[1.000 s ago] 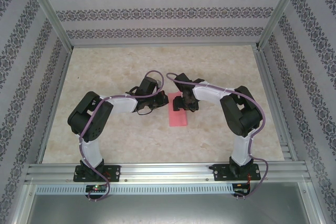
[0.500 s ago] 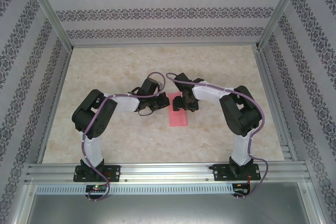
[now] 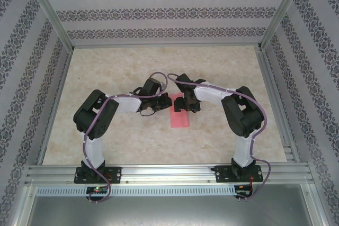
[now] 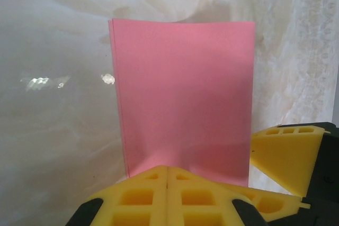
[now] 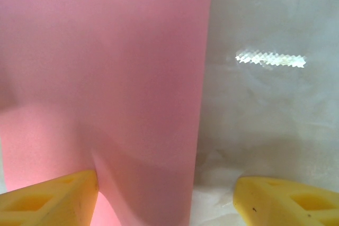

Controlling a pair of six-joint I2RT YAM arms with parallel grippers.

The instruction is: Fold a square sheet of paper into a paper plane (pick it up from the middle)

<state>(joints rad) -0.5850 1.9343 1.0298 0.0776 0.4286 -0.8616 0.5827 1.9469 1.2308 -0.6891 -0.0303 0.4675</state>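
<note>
Looks at a paper sheet (image 3: 180, 117): pink-red, plain and matte, folded over into a rectangle longer than wide. Lies flat on the desk (image 3: 132, 136), starting between the two sets of fingers and reaching toward the desk's near side. Seen from the left wrist as a paper sheet (image 4: 183, 99) stretching away from the closed left fingers (image 4: 137, 197), near short edge hidden behind their tips. Doubled layers showing along the left long edge, far edge faintly bowed. From the right wrist, a paper sheet (image 5: 106, 78) lying to the left between the spread right fingers (image 5: 47, 194). Touched by one pad, well apart from the other, with a slight raised ripple just beside the touching pad.
</note>
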